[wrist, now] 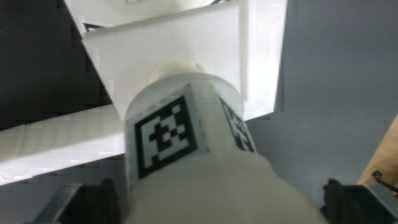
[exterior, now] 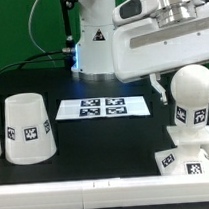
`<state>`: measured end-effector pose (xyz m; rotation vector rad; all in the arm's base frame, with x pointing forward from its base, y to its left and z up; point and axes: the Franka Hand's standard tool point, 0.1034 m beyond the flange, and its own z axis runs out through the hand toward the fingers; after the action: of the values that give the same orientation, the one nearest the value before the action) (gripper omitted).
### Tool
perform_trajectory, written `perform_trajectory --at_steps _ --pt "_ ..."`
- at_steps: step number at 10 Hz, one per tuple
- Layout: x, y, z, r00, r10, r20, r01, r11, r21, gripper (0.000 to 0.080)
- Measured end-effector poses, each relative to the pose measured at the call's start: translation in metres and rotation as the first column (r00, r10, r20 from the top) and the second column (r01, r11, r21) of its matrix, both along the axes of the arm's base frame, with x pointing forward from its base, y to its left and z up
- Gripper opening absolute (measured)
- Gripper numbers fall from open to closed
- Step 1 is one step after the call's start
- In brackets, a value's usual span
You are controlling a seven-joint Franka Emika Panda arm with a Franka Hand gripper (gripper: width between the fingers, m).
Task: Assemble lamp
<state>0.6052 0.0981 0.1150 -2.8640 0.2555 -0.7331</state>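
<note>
The white bulb (exterior: 191, 100) stands upright with its stem in the square stepped base (exterior: 186, 164) at the exterior view's lower right. My gripper (exterior: 185, 79) is at the bulb's round head, one dark finger (exterior: 156, 85) beside it. In the wrist view the bulb (wrist: 192, 140), with a tag on its stem, fills the space between my two fingers (wrist: 86, 205). The gripper (wrist: 217, 205) is closed on it. The base (wrist: 187, 45) lies beyond. The truncated-cone shade (exterior: 28, 127) stands at the exterior view's left.
The marker board (exterior: 104, 108) lies flat in the middle of the black table. The arm's white pedestal (exterior: 93, 38) stands behind it. The table's front edge (exterior: 87, 184) runs just in front of the shade and the base.
</note>
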Motion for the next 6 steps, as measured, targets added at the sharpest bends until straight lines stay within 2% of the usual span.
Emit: perform_trajectory --at_steps 1,2,6 --pt "0.0000 -0.0001 0.0000 1.000 0.000 0.000 0.000 1.000 0.000 0.0643" --pt "0.0000 -0.0001 0.0000 1.000 0.000 0.000 0.000 1.000 0.000 0.0682" --pt "0.0000 -0.0019 0.0006 1.000 0.006 -0.006 -0.006 1.000 -0.003 0.0698"
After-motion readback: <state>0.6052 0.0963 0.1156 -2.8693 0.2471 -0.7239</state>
